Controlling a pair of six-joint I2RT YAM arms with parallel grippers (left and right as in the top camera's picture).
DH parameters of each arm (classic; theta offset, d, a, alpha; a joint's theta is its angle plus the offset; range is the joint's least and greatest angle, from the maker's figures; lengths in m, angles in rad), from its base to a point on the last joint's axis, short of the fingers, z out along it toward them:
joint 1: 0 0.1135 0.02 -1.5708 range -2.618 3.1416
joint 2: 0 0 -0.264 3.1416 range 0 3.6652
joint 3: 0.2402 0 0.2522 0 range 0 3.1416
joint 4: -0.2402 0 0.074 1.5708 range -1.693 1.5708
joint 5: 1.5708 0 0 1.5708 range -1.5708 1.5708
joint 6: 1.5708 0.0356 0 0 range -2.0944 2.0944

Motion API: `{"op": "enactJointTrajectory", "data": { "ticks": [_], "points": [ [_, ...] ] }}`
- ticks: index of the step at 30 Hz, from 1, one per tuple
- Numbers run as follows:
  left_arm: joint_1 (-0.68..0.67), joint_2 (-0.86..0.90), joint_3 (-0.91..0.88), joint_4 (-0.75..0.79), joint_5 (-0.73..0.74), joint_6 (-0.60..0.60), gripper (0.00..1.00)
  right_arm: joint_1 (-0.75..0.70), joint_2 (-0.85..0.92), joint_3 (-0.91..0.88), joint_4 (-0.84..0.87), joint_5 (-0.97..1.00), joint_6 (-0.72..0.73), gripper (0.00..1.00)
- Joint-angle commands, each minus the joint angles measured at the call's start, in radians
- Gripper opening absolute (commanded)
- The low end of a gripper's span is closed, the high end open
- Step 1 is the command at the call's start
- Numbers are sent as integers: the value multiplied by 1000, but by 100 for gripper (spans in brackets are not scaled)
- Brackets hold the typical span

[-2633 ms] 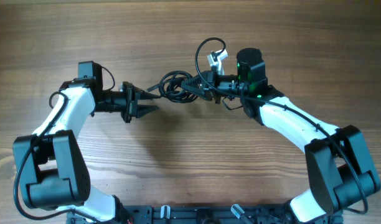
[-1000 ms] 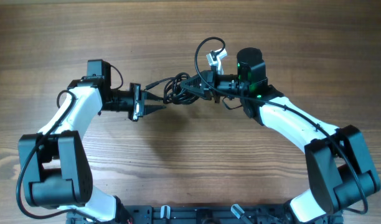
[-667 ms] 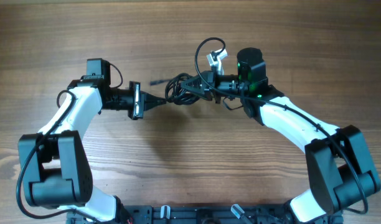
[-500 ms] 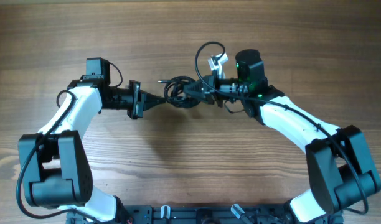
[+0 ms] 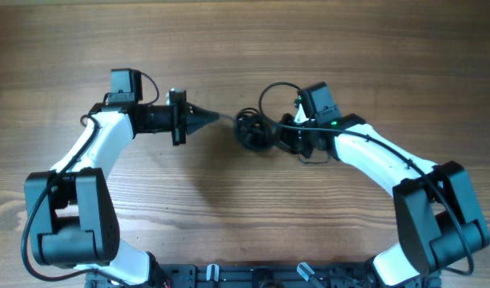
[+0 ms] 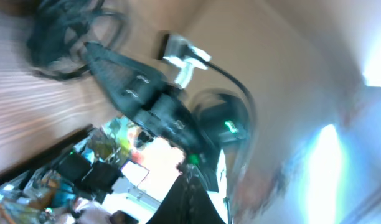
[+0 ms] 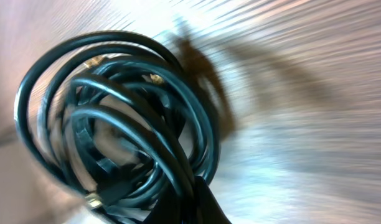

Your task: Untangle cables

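The cables [image 5: 251, 130] sit as one small, tight black coil near the middle of the worktop [image 5: 229, 216], a little toward the edge far from the arm bases and between the two tools. The right tool [image 5: 271, 134] reaches in from the right with its jaws shut on the right side of the coil. In the right wrist view several glossy loops [image 7: 116, 124] run down into the dark fingers [image 7: 202, 200] at the bottom edge, and the coil throws a dark shadow on the wood beyond it. Whether the coil rests on the wood or hangs just above it cannot be told. The left tool [image 5: 211, 118] points right at the coil from the left with its jaws closed to a fine point, a short gap away from the coil. A faint pale line runs from that point toward the coil, but the overhead view is too blurred to show whether it is a strand pinched in the jaws. The left wrist view is heavily smeared: the coil [image 6: 66, 31] shows as a dark blur in the upper left corner.
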Motion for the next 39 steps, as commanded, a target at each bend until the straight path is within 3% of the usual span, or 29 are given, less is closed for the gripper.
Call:
{"op": "enactJointTrajectory", "data": {
  "ticks": [1, 7, 10, 14, 16, 18, 24, 39],
  "points": [
    [2, -26, 4, 90, 175, 21, 4, -78, -4, 2, -32, 179, -86, 4],
    [2, -26, 4, 141, 172, 22, 4, -211, -4, 2, -75, 161, -141, 4],
    [-10, -26, 4, 148, 64, 30, 4, -257, -4, 2, -82, 26, -161, 4],
    [-49, -26, 4, 92, -167, 28, 25, -258, -4, 2, -76, -53, -175, 4],
    [-94, -26, 4, 24, -381, 20, 55, -256, -4, 2, -79, -77, -179, 4],
    [-139, -24, 4, -18, -526, -11, 65, -256, -4, 2, -84, -92, -179, 4],
    [-275, -15, 4, -21, -798, -202, 68, -226, -4, 2, -86, -148, -186, 4],
    [-294, 159, 4, 81, -790, -262, 68, -126, -4, 2, -66, -196, -181, 4]
  ]
}}
